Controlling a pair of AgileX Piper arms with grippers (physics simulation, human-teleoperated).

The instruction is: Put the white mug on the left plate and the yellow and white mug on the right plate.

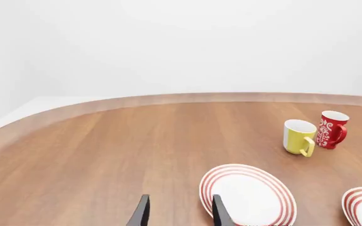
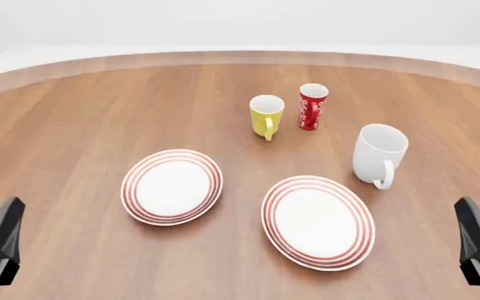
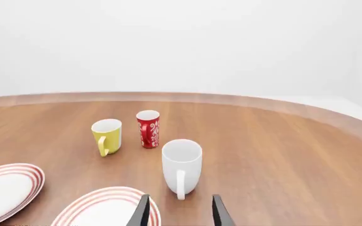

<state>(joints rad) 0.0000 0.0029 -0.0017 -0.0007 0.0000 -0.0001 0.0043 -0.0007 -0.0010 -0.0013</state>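
**Ana:** What were the claws doing?

**Ben:** There were two. The left gripper (image 1: 179,213) had its two dark fingers apart and held nothing. The right gripper (image 3: 179,210) was the same, spread wide with nothing in it. Both sat low at the near edge of the table (image 2: 65,125), one at each corner.

**Ana:** What came next?

**Ben:** Two plates, round, flat and white with thin red rings. The left plate (image 2: 172,186) and the right plate (image 2: 317,222) lay near each other but did not touch. Nothing was on them.

**Ana:** And the cups?

**Ben:** Three, all standing up. The white mug (image 2: 379,154) was big, shiny and plain, with a loop handle, just past the right plate on the bare wood. Farther back stood the yellow and white mug (image 2: 266,116), small, yellow outside and white inside. Just beside it was a slim red cup (image 2: 312,106) with white marks.

**Ana:** The table?

**Ben:** Brown smooth wood with a curved far edge.
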